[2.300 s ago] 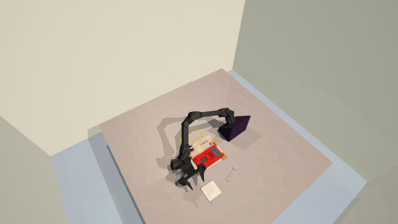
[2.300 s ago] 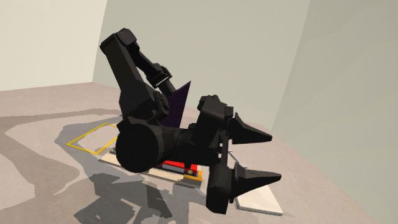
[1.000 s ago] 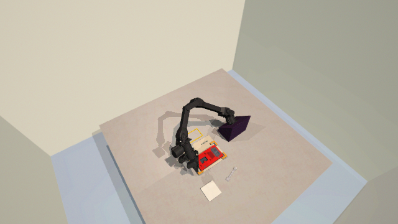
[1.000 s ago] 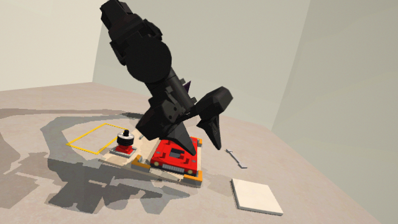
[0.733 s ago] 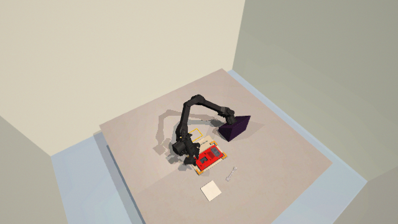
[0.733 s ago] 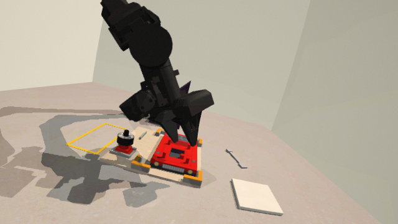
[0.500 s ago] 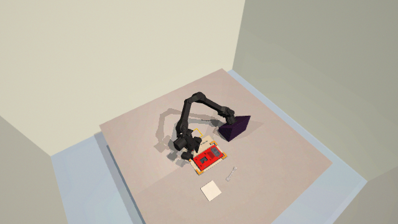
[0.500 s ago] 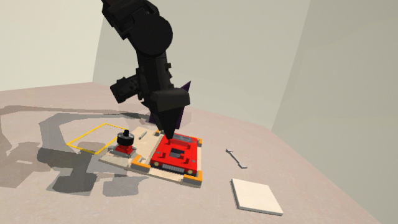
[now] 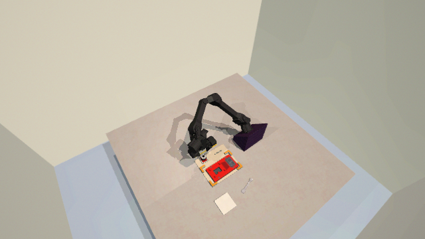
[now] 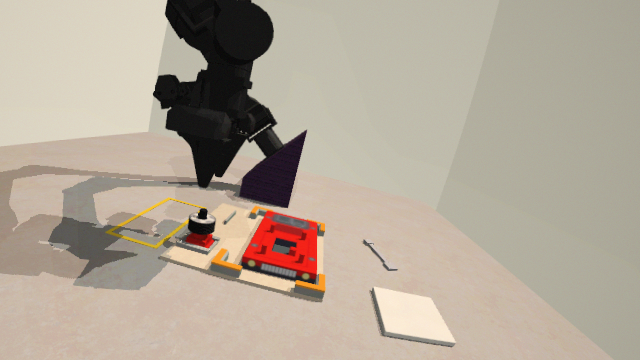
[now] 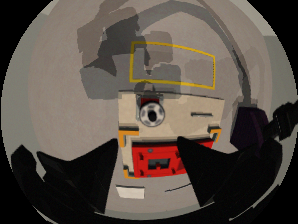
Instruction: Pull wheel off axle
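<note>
Your gripper hangs above the board with its fingers partly open and nothing between them, tips pointing down. The wheel sits on the axle, on a red block at the board's corner. The yellow-outlined area lies just beside that corner. From the wrist view, the wheel appears ahead of the fingertips rather than between them, though the lens distorts heavily. The red car fills the board's other side.
</note>
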Controlling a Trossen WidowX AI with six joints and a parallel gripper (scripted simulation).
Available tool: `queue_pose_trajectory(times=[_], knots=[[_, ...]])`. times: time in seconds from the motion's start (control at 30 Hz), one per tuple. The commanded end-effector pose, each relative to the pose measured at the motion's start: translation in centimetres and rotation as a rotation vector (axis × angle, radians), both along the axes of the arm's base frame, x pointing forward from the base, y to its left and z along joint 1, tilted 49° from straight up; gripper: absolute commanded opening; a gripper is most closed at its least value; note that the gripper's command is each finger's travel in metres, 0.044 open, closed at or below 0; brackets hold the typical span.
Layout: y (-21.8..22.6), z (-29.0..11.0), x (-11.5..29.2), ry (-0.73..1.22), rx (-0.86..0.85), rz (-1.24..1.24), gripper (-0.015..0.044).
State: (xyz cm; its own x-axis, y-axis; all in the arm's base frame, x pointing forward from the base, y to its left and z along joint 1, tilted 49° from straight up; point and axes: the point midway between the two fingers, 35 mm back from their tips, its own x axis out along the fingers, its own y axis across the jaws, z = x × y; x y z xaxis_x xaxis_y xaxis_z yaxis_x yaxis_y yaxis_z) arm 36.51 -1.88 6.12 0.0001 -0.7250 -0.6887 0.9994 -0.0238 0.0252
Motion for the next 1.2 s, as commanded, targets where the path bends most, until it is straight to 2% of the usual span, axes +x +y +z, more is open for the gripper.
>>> queue_pose_trajectory(times=[0.0, 0.43, 0.8, 1.17], knots=[[-0.3, 0.6, -0.4, -0.026, -0.031, -0.023, 0.0300], [-0.8, 0.1, -0.9, -0.026, -0.031, -0.023, 0.0300], [-5.8, -4.3, -1.0, -0.026, -0.035, -0.023, 0.0300], [-5.9, -4.4, -1.0, -0.026, -0.035, -0.023, 0.0300]])
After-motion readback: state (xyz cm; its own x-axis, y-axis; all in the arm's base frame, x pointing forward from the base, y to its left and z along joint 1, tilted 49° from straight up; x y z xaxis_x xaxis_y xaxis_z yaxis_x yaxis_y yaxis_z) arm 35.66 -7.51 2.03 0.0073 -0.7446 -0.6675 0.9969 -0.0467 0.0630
